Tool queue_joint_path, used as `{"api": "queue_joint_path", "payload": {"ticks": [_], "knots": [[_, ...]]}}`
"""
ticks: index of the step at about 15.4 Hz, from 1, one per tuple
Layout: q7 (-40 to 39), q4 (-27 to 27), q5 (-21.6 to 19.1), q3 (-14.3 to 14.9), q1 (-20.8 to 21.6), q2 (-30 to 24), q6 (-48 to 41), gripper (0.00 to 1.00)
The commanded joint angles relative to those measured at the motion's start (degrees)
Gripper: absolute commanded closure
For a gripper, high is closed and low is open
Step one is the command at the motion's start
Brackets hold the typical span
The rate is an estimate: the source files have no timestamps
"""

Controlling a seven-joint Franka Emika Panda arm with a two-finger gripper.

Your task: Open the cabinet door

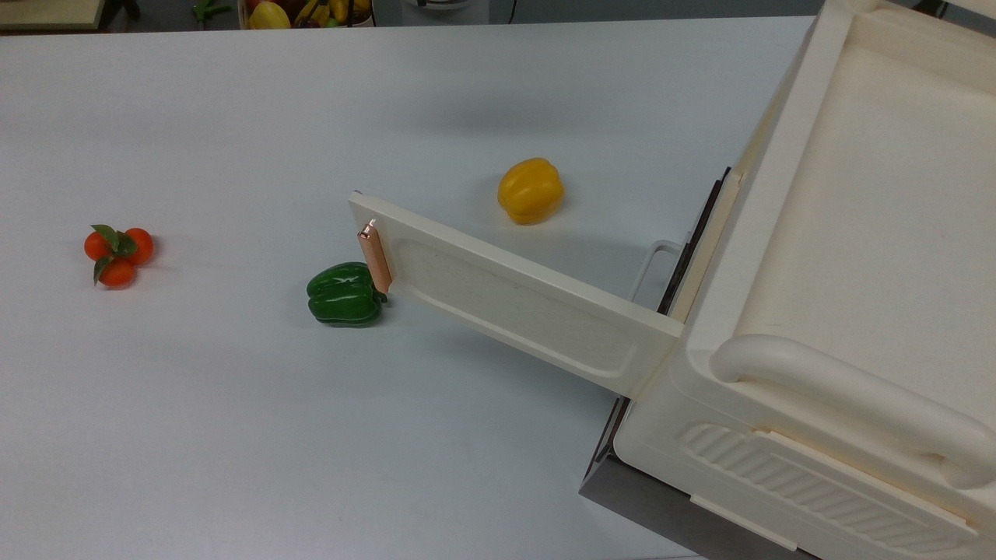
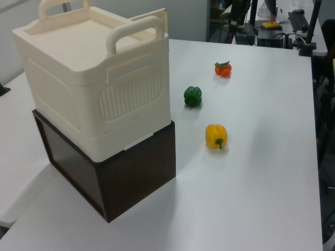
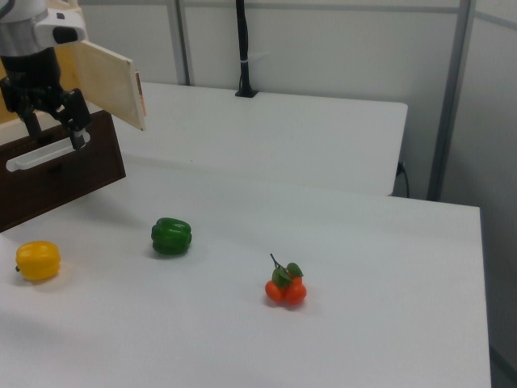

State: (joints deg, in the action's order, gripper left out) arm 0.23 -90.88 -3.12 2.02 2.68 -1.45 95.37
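Standing wide open, cabinet door (image 1: 513, 299), gripper (image 3: 55, 121) released before the cabinet (image 2: 94, 78), no legible writing.

Visible at the right view's far left: arm's white wrist section on top, black gripper (image 3: 56, 123) hanging below it, pointing down. Two dark fingers (image 3: 79, 121) spread apart, nothing between them. Whole hand raised above the table, tilted slightly toward the right view's right.
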Motion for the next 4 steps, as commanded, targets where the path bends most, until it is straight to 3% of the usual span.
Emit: {"api": "queue_joint_path", "payload": {"ticks": [1, 4], "knots": [[-0.32, -1.84, 0.13, 2.90, 3.47, -0.83, 1.57, 0.00], [-0.32, -1.84, 0.13, 2.90, 3.30, -0.92, 1.57, 0.00]]}}
